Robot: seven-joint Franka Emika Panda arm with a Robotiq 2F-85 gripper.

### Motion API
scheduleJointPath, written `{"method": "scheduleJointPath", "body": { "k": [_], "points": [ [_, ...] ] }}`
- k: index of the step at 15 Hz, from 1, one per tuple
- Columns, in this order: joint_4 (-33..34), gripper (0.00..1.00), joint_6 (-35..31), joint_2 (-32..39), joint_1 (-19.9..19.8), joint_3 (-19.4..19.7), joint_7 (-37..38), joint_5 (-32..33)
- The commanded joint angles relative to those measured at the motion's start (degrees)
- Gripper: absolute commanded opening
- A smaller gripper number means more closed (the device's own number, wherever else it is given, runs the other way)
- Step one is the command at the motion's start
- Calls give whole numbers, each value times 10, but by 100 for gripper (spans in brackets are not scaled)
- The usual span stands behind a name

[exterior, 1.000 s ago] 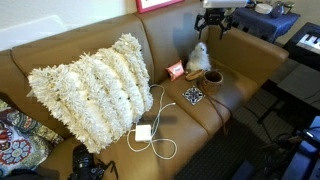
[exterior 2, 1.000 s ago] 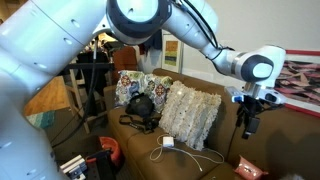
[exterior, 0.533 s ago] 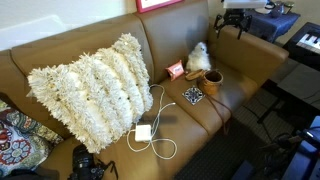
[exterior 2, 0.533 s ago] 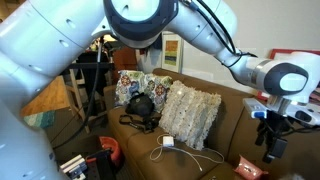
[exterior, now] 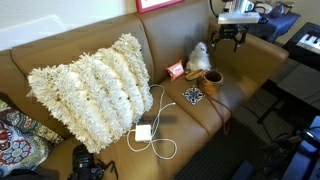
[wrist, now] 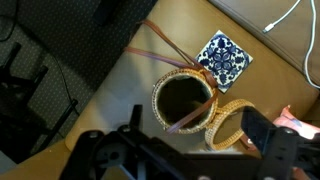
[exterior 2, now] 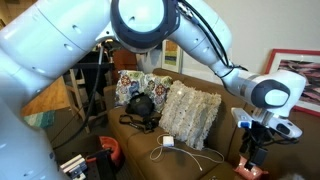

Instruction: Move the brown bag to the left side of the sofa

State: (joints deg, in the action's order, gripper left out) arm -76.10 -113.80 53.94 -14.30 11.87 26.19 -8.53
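Observation:
The brown bag point(exterior: 213, 80) is a small round woven basket with thin loop handles, standing on the seat at the right end of the caramel leather sofa point(exterior: 70, 48). My gripper point(exterior: 232, 37) hangs open above and just behind it, touching nothing. In the wrist view the bag's dark open mouth point(wrist: 183, 102) lies straight below, with my gripper point(wrist: 197, 126) open over its near rim and one finger point(wrist: 262, 135) showing at the right. A second woven ring point(wrist: 236, 124) lies against the bag. In an exterior view my gripper point(exterior 2: 255, 155) hangs low at the sofa's point(exterior 2: 226, 125) end; the bag is hidden there.
A white fluffy toy point(exterior: 200, 56) and a small orange item point(exterior: 175, 70) sit right behind the bag. A dark patterned square point(exterior: 193, 95) lies in front of it. A big shaggy pillow point(exterior: 90, 85) fills the middle, with a white charger and cable point(exterior: 144, 132) beside it.
The gripper has shifted a little sideways and come down slightly toward the bag at the sofa's right end. Its jaws stayed open. The bag has not moved.

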Motion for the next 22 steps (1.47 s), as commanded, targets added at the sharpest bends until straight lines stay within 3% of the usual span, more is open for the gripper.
{"method": "scheduleJointPath", "body": {
  "k": [1, 11, 16, 22],
  "points": [
    [-27, 100, -17, 17, 6, -6, -4, -8],
    [-99, 100, -55, 27, 16, -31, -24, -34],
    [-39, 100, -29, 49, 40, -44, -15, -31],
    [94, 100, 21, 73, 60, -41, 6, -21]
  ]
}}
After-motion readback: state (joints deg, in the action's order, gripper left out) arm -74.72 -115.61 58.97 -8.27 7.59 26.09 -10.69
